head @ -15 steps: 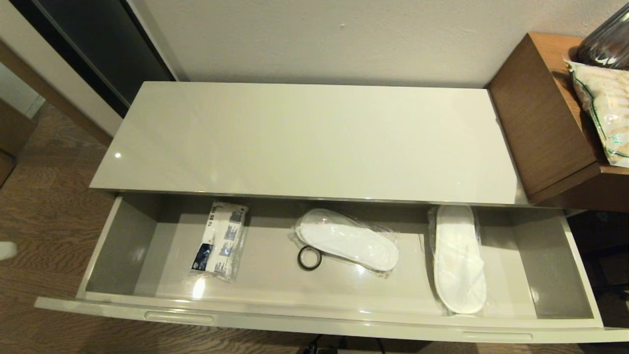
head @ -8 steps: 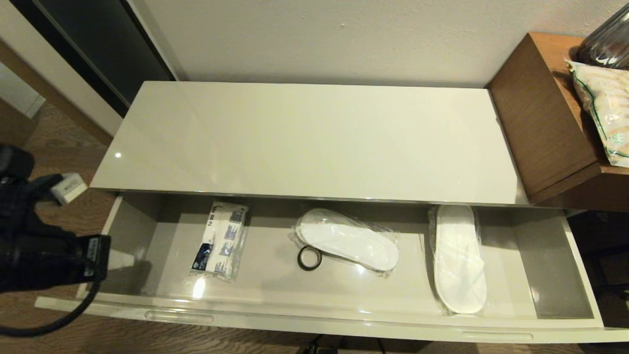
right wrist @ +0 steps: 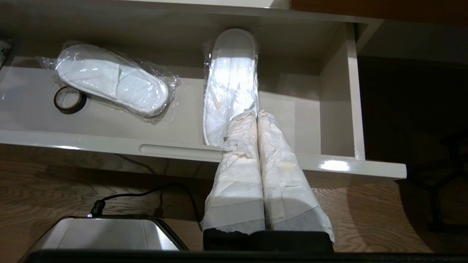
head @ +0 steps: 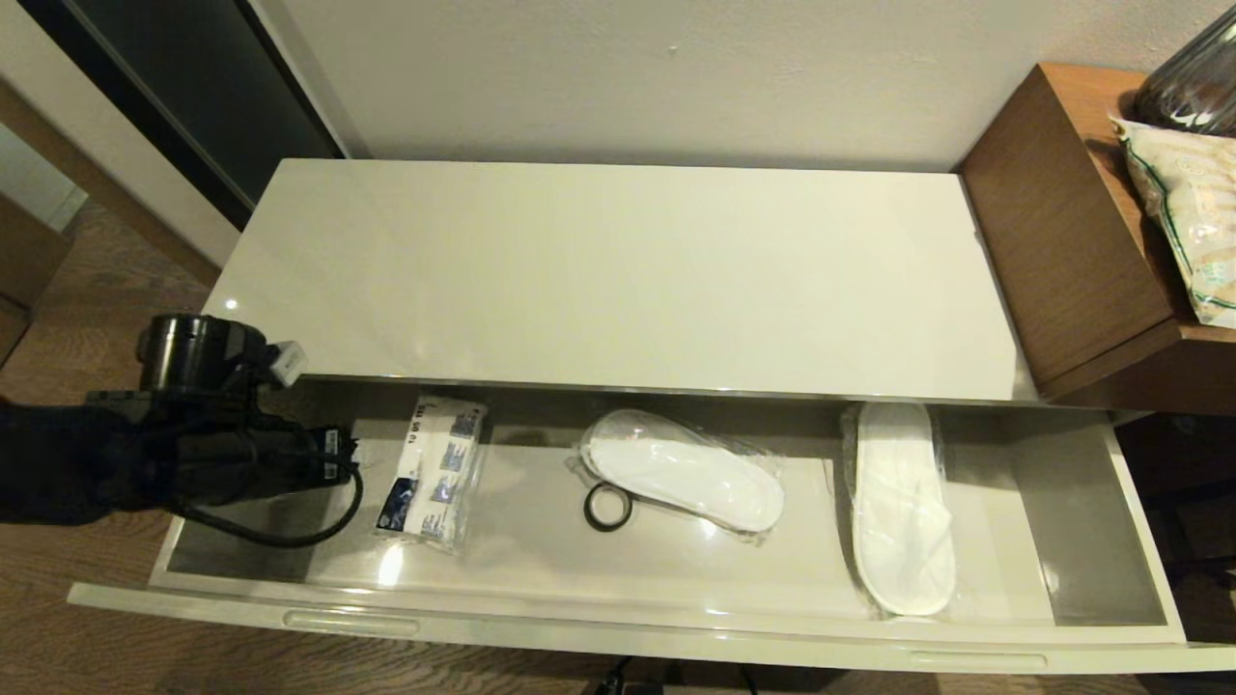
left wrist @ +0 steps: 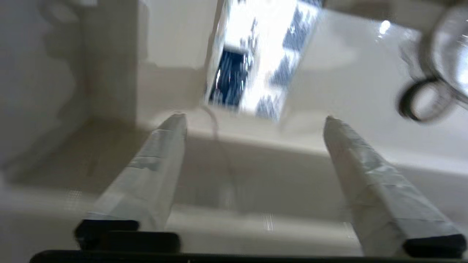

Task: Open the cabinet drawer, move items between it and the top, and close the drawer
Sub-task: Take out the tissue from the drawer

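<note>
The cabinet drawer (head: 618, 632) stands pulled out under the glossy cream top (head: 618, 270), which is bare. The tissue pack (head: 435, 473) lies flat in the drawer's left part, blue patches up. My left arm (head: 222, 444) reaches in over the drawer's left end, just left of the pack. In the left wrist view my left gripper (left wrist: 252, 118) is open, nothing between its fingers, and the pack (left wrist: 256, 62) lies a short way beyond the tips. My right gripper (right wrist: 256, 113) is shut and empty, held in front of the drawer's front panel by the right handle (right wrist: 179, 149); the head view does not show it.
Two plastic-wrapped white slippers (head: 686, 468) (head: 903, 507) and a black tape ring (head: 607, 507) lie in the drawer's middle and right. A taller brown wooden unit (head: 1062, 232) with a bag (head: 1188, 212) stands at the right. Wall behind, wood floor in front.
My left arm has come in from the left edge and moved right over the drawer's left end, close to the tissue pack. Everything in the drawer has stayed put.
</note>
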Motion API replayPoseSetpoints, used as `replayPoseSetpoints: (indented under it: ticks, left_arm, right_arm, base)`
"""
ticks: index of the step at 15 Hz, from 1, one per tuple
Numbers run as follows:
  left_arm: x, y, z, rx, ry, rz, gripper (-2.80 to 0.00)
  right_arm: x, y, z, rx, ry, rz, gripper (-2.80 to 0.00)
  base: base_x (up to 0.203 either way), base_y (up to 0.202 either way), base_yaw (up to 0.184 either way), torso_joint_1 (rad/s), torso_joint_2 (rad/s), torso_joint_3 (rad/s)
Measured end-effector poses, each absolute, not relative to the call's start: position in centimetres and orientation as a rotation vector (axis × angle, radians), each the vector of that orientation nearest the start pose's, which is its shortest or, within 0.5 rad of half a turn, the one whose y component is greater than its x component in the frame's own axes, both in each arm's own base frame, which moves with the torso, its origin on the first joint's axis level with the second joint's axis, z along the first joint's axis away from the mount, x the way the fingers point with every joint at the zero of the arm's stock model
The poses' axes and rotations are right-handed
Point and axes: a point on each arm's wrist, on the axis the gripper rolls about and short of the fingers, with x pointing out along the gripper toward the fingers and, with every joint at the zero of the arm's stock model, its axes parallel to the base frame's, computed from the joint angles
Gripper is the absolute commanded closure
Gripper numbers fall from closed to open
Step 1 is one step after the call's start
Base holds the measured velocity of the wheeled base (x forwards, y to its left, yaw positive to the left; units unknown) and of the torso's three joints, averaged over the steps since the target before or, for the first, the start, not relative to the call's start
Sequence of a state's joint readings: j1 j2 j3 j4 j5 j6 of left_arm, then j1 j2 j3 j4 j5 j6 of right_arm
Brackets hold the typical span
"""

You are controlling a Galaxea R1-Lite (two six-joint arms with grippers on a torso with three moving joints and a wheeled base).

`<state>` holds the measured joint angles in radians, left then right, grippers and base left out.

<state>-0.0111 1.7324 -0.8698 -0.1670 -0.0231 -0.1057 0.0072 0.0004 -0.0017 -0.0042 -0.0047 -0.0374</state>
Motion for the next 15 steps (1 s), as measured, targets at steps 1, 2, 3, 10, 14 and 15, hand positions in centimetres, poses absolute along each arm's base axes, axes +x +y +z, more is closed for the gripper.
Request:
replayPoseSetpoints:
  ticks: [1,2,3,10,14,15]
  left_arm:
    - [30.7,-0.4,13.8,-0.082,0.68,-0.004,-2.8]
    - [31.4,-0.4,13.0,-0.064,0.677,-0.007,-2.8]
    - [31.9,-0.3,12.1,-0.058,0.691,-0.004,-2.8]
    - [34.4,0.4,8.8,0.016,0.714,0.032,-2.8]
    - [34.9,0.5,7.0,0.021,0.755,0.06,-2.8]
    - [35.0,0.5,6.6,0.023,0.762,0.059,-2.8]
  right_arm:
    - [-2.3,0.0,7.6,-0.038,-0.006,0.003,0.0]
    - [-2.3,0.0,7.6,-0.038,-0.006,0.003,0.0]
    - [-2.3,0.0,7.6,-0.038,-0.005,0.003,0.0]
    - [-2.3,0.0,7.6,-0.038,-0.006,0.003,0.0]
    - [-2.3,0.0,7.6,-0.038,-0.005,0.003,0.0]
    - [-2.3,0.0,7.6,-0.038,-0.005,0.002,0.0]
  base:
    - [0.0,0.0,0.0,0.0,0.0,0.0]
    - [0.0,0.0,0.0,0.0,0.0,0.0]
    - [0.0,0.0,0.0,0.0,0.0,0.0]
    - [0.0,0.0,0.0,0.0,0.0,0.0]
    - [0.0,0.0,0.0,0.0,0.0,0.0]
    - [0.0,0.0,0.0,0.0,0.0,0.0]
